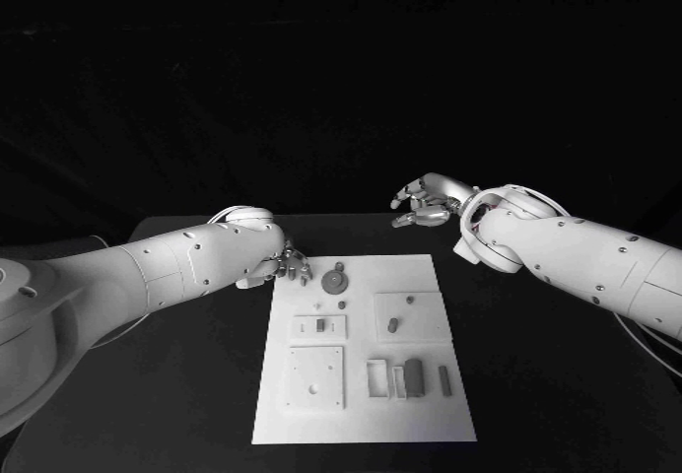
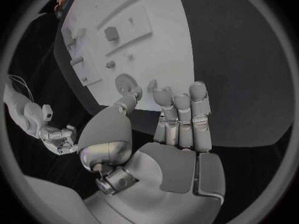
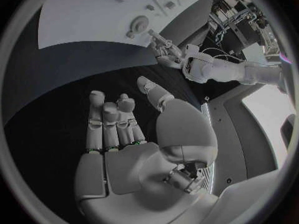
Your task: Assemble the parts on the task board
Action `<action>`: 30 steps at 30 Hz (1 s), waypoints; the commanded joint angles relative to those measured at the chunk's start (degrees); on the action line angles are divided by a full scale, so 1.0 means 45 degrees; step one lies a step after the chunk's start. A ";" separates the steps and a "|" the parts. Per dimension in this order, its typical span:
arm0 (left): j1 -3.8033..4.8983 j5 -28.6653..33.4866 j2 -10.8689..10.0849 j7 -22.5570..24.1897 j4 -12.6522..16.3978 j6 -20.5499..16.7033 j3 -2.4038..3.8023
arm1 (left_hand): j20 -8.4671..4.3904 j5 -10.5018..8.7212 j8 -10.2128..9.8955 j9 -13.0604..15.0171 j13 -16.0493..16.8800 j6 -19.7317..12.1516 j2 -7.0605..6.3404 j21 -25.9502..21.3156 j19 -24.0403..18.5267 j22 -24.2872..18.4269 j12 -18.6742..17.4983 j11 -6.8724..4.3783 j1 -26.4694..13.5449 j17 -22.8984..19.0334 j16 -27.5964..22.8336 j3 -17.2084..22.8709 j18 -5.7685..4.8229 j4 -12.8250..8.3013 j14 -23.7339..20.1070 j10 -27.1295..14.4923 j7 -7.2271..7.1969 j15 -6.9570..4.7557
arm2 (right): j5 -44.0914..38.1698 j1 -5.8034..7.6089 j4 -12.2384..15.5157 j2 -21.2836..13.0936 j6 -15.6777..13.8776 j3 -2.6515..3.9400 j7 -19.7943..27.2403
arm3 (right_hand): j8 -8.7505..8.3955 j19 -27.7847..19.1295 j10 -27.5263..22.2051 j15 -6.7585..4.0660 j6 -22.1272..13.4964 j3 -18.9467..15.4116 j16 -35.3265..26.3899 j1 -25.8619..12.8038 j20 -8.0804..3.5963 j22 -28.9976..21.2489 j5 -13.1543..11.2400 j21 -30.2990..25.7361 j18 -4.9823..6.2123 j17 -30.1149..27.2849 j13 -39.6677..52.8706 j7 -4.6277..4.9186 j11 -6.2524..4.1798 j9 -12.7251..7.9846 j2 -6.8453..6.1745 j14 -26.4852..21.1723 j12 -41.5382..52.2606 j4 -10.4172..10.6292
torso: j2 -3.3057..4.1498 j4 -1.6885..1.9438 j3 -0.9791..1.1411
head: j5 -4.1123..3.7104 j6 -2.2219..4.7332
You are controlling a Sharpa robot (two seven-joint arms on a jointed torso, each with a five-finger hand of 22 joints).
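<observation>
The white task board (image 1: 363, 434) lies in the middle of the black table. A round grey disc (image 1: 335, 281) sits near its far left corner, with small grey parts (image 1: 391, 322) further in and a dark block (image 1: 412, 377) beside a thin bar (image 1: 443, 380) nearer me. My left hand (image 1: 289, 264) hovers at the board's far left corner, just left of the disc, fingers extended and holding nothing. In the left wrist view this hand (image 2: 174, 129) points toward the disc (image 2: 127, 83). My right hand (image 1: 424, 204) hangs open beyond the board's far edge, holding nothing.
The board carries raised white square plates (image 1: 315, 376) and a small white frame (image 1: 378, 379). Black table (image 1: 554, 394) surrounds the board on all sides. In the right wrist view the board (image 3: 93, 15) and my left hand (image 3: 163, 47) lie ahead of the right hand (image 3: 131, 134).
</observation>
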 commanded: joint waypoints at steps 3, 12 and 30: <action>0.0004 0.0377 0.0016 0.0267 -0.0004 0.0238 0.0007 | -0.0073 -0.0082 -0.0053 -0.0023 0.0004 0.0119 0.0174 -0.0039 -0.0064 0.0022 0.0053 0.0399 0.0044 -0.0023 0.0054 -0.0107 0.0396 -0.0056 -0.0117 -0.1830 0.0060 0.0009 | -0.0081 -0.0005 0.0036 0.0011 0.0164 0.0006 0.0077 | 0.0018 -0.0032 -0.0103 -0.0094 0.0004 0.0000 -0.0037 0.0033 0.0011 0.0020 0.0067 -0.0080 0.0146 -0.0021 -0.0019 0.0116 0.0001 -0.0021 0.0089 -0.0007 -0.0005 0.0041 | -0.0005 0.0010 -0.0008 | -0.0041 -0.0017; -0.0045 0.0665 0.0155 0.0417 -0.0103 0.0426 0.0007 | -0.0070 -0.0082 -0.0056 -0.0057 0.0001 0.0137 0.0513 -0.0045 -0.0066 0.0079 0.0071 0.0397 0.0199 -0.0092 0.0113 -0.0211 0.0402 -0.0269 -0.0137 -0.1835 0.0058 0.0007 | -0.0081 -0.0005 0.0033 0.0074 0.0185 0.0006 0.0078 | 0.0019 -0.0032 -0.0105 -0.0094 0.0004 0.0001 -0.0034 0.0037 0.0010 0.0021 0.0072 -0.0080 0.0146 -0.0022 -0.0022 0.0116 0.0001 -0.0024 0.0090 -0.0007 0.0000 0.0039 | -0.0001 0.0011 -0.0011 | -0.0065 -0.0044; -0.0115 0.0561 0.0361 0.0400 -0.0238 0.0260 0.0007 | -0.0067 -0.0083 -0.0070 -0.0097 -0.0008 0.0133 0.0797 -0.0068 -0.0061 0.0118 0.0081 0.0401 0.0189 -0.0167 0.0165 -0.0322 0.0402 -0.0361 -0.0154 -0.1836 0.0062 0.0010 | -0.0081 -0.0005 0.0048 0.0080 0.0270 0.0006 0.0051 | 0.0016 -0.0031 -0.0108 -0.0093 -0.0002 0.0000 -0.0029 0.0038 0.0009 0.0022 0.0074 -0.0079 0.0146 -0.0025 -0.0027 0.0117 0.0002 -0.0030 0.0093 -0.0009 0.0008 0.0039 | -0.0009 0.0013 -0.0001 | -0.0094 -0.0018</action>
